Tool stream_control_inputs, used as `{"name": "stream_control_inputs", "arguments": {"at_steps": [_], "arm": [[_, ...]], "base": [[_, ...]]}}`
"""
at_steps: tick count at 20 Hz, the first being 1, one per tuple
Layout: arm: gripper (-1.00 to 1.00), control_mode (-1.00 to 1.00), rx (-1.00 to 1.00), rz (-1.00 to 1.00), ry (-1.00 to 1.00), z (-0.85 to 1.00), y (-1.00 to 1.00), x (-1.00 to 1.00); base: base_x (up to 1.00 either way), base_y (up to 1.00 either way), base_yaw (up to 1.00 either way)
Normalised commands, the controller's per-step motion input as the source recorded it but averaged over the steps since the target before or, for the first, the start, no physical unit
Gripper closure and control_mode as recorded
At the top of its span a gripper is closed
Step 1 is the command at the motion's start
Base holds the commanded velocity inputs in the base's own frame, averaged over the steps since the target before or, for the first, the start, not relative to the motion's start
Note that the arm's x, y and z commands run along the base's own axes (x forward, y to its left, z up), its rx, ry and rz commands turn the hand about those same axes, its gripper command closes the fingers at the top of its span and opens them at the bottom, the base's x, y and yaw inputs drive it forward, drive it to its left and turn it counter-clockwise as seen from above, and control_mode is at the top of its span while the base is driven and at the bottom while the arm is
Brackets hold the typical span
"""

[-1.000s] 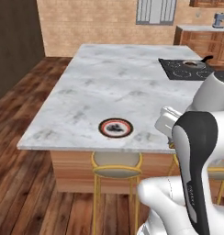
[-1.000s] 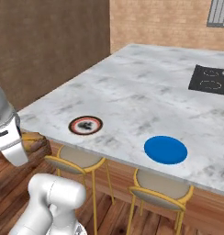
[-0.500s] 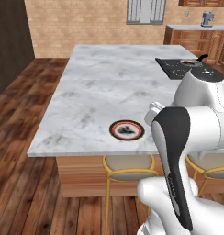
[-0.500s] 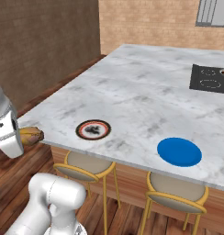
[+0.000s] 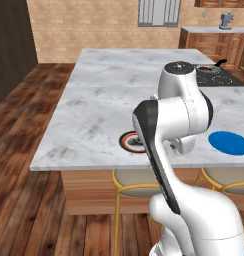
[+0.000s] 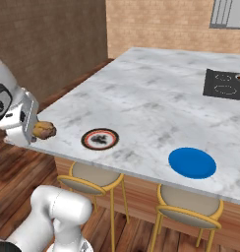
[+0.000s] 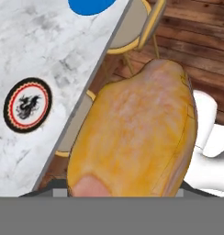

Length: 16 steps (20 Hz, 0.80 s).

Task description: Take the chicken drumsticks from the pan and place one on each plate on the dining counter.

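Closest to the hand camera, the golden-tan drumstick point(image 7: 134, 133) looms large, clamped in the gripper point(image 6: 37, 132), whose jaws are closed around it. In the right base view the same drumstick point(image 6: 45, 130) pokes out from the white hand, held in the air just off the near corner of the dining counter point(image 6: 156, 101), over the wooden floor point(image 6: 68, 93) and not over the marble.

Just beyond it on the counter, near the front edge, lies the white-centred plate with the dark brown-red rim point(image 6: 100, 139); a dark patterned mark shows at its middle, and nothing lies on it. In the hand view this plate point(image 7: 27, 104) sits on the marble to the left of the drumstick, apart from it. In the left base view the plate point(image 5: 130, 141) is half hidden behind the arm's elbow.

Further along the same front edge, well apart from the first, the plain blue plate point(image 6: 192, 163) lies flat and bare. Below the counter edge stand gold-legged stools point(image 6: 95, 178) with pale seats.

At the far end of the marble the black stovetop point(image 6: 224, 84) is set in the slab, and on it the pan point(image 5: 210, 67) shows with its dark handle; whether a drumstick lies in it cannot be told. Brick walls close off the room behind.
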Motion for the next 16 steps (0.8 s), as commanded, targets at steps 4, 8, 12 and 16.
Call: {"name": "stream_control_inputs", "arguments": {"at_steps": [4,8,12,16], "arm": [[1.00,-1.00,0.05,-0.07,0.01,-0.22,-0.59,0.61],[1.00,-1.00,0.05,0.01,0.00,-0.41,-0.57,0.55],[1.00,-1.00,0.01,0.15,-0.02,-0.65,-0.49,0.50],[1.00,-1.00,0.00,0.24,-0.09,-0.69,-0.21,0.67]], "base": [[0.00,0.00,0.00],[0.00,0.00,0.00],[0.00,0.00,0.00],[0.00,0.00,0.00]]}}
